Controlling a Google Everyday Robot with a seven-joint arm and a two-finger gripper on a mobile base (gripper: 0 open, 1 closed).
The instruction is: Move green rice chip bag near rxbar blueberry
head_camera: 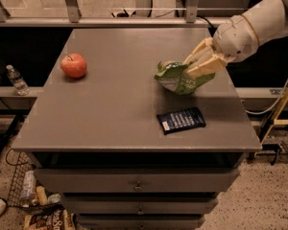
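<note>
The green rice chip bag (178, 80) is crinkled and light green, right of the table's middle, its lower end close to or on the tabletop. My gripper (196, 66) comes in from the upper right and is shut on the bag's top right edge, with its pale fingers (206, 67) pinching the bag. The rxbar blueberry (181, 120) lies flat on the table just in front of the bag, a dark navy bar with pale text, a short gap from the bag.
A red apple (74, 65) sits at the table's left. The grey table (110, 109) has drawers below. A water bottle (16, 80) stands on a ledge at left. Clutter lies on the floor at lower left. A yellow frame (283, 109) stands at right.
</note>
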